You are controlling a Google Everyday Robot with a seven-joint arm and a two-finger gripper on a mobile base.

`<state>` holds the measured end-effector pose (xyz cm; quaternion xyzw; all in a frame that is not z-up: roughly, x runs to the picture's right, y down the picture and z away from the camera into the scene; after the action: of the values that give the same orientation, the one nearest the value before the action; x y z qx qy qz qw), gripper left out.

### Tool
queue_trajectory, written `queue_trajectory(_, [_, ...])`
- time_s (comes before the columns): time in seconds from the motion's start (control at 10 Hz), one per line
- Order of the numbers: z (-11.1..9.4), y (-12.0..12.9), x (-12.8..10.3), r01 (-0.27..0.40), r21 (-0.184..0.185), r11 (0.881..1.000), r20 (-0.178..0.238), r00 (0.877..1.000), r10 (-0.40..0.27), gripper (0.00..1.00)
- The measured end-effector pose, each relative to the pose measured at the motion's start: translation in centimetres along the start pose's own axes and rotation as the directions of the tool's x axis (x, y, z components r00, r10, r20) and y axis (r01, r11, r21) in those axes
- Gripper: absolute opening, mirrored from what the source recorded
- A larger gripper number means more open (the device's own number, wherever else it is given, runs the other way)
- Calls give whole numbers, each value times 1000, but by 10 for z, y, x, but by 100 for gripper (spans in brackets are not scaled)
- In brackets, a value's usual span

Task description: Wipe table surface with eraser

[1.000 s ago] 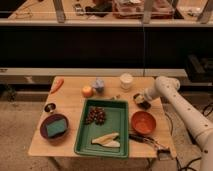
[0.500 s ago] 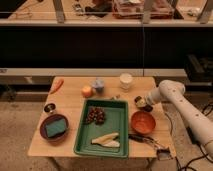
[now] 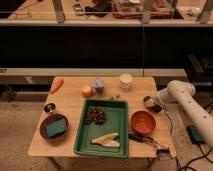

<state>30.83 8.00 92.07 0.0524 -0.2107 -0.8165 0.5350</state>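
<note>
wooden counter [image 3: 70,98] seen from above, with a white arm [image 3: 189,100] reaching in from the right. the tool [image 3: 154,106] sits low near the counter's right edge, close against the eraser [image 3: 147,101]. the eraser lies just above the orange bowl [image 3: 143,122], right of the green tray [image 3: 117,118]. whether the tool is clenched or released cannot be told.

pincer [image 3: 152,105] by eraser [image 3: 147,101] | both behind bowl [image 3: 143,123] | tray [image 3: 120,118] left of bowl
</note>
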Motion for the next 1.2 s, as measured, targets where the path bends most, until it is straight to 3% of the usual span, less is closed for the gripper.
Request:
queue_trajectory(0.3, [10,30,34,-34,-28,999,-41,999,33,0])
queue_trajectory(0.5, [26,33,58,-25,-18,1000,-42,999,24,0])
queue_trajectory(0.7, [54,11,82,1,23,1000,-25,1000,-1,0])
queue_trajectory(0.9, [67,-7,90,30,59,998,-13,999,-29,0])
queue_trajectory(1.0, [67,-20,90,55,74,996,0,998,-56,0])
queue_trajectory(1.2, [62,-37,78,62,71,996,31,997,-65,0])
